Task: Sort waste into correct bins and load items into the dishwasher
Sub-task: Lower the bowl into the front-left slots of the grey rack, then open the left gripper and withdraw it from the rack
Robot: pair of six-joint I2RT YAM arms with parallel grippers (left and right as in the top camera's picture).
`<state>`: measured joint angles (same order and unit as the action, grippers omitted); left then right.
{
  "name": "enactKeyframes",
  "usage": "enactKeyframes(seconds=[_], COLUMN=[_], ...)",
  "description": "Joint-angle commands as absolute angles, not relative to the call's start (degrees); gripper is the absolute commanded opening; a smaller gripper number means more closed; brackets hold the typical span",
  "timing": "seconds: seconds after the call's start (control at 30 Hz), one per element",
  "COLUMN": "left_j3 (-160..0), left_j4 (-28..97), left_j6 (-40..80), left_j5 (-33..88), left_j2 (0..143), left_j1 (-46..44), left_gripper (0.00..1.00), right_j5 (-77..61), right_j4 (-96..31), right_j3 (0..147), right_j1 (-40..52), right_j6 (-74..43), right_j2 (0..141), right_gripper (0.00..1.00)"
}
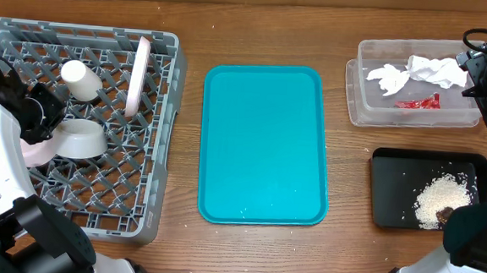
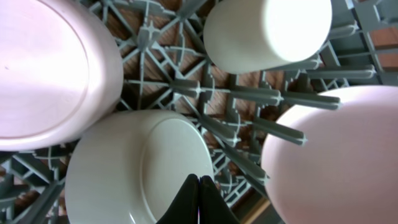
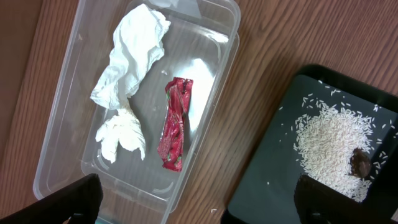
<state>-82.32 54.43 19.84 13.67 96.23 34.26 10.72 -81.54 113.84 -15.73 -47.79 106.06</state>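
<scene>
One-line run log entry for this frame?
left gripper: shut over grey-white bowl in square grey plastic dish rack | right gripper: open near clear plastic rectangular tub

2 bowls point(image 1: 81, 139); 1 ea. cup point(image 1: 82, 80), plate point(image 1: 137, 75), wrapper point(image 1: 417, 101), rack point(image 1: 165, 149).

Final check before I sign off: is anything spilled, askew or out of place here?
Nothing stands out. The tissue and wrapper lie in the clear tub, the rice is all inside the black tray, and the cup, plate, pink bowl and grey-white bowl sit in the rack.
</scene>
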Motion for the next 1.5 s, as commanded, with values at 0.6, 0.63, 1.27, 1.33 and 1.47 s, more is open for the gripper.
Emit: enactKeyframes(seconds=[0.6, 0.63, 1.27, 1.33, 1.47], left_j3=[-80.84, -81.87, -85.36, -85.36, -85.34], left_j4=[63.29, 64.42, 73.93, 77.1, 86.17], left_j6=[23.79, 23.77, 8.75, 2.0, -6.85], left_j5=[13.43, 13.58, 46.11, 54.59, 57.87], left_j2=[91.7, 90.87, 77.08, 75.31, 71.31], left_j1=[39.42, 39.83, 40.58, 40.47, 40.21], left_gripper=[0.04, 0.04, 0.32, 0.43, 0.64], right_j5=[11.07, 11.07, 11.07, 11.07, 11.07], right_j4=[-81.28, -81.28, -81.28, -81.28, -81.28], right_j3=[114.5, 114.5, 114.5, 114.5, 114.5], right_j1=[-15.84, -15.84, -15.84, -15.84, -15.84], right_j6=[-47.83, -47.83, -47.83, -47.83, -47.83], right_j2=[104.9, 104.9, 104.9, 104.9, 104.9], right_gripper=[1.0, 1.0, 1.0, 1.0, 1.0])
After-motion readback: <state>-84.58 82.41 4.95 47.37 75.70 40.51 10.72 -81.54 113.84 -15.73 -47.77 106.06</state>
